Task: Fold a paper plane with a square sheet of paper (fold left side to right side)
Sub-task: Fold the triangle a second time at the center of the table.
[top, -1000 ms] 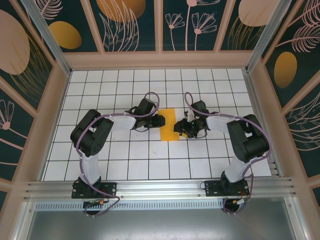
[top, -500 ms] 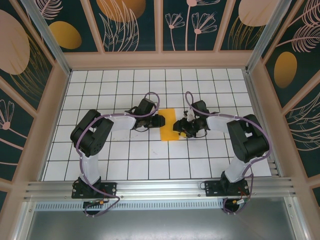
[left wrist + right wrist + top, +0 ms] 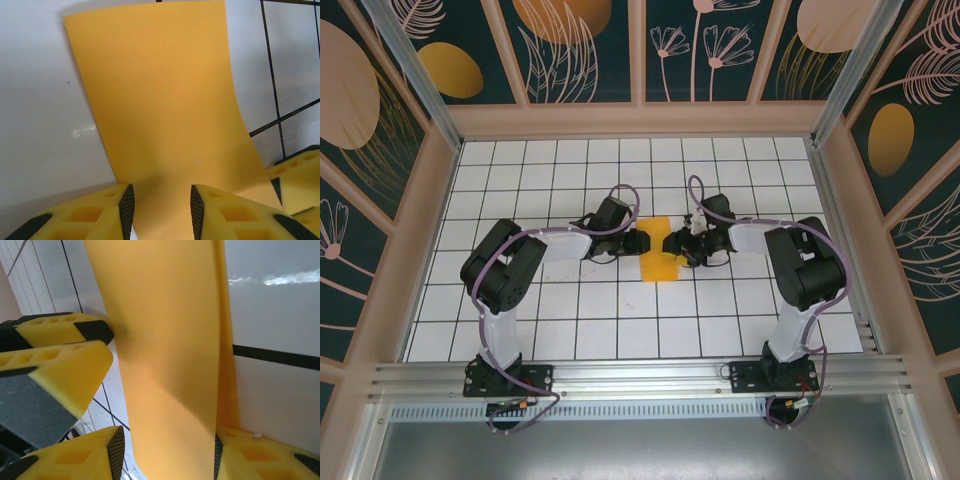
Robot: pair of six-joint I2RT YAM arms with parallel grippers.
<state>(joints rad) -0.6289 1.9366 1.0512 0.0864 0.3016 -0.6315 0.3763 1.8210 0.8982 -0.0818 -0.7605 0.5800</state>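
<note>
Orange paper [image 3: 660, 266] lies at frame centre on the white tabletop [image 3: 570, 330] and looks already halved to a narrow strip; left pincer [image 3: 642, 243] released, fingers [image 3: 90, 215] straddling its edge, likely steadying it; right pincer [image 3: 680, 250] released too, paper rising between its fingers [image 3: 75, 460], probably for creasing

The square sheet of paper [image 3: 165, 110] looks matt and smooth, the white worktop [image 3: 40, 100] glossy with glare, the left hand [image 3: 161, 207] padded in porous yellow foam.
</note>
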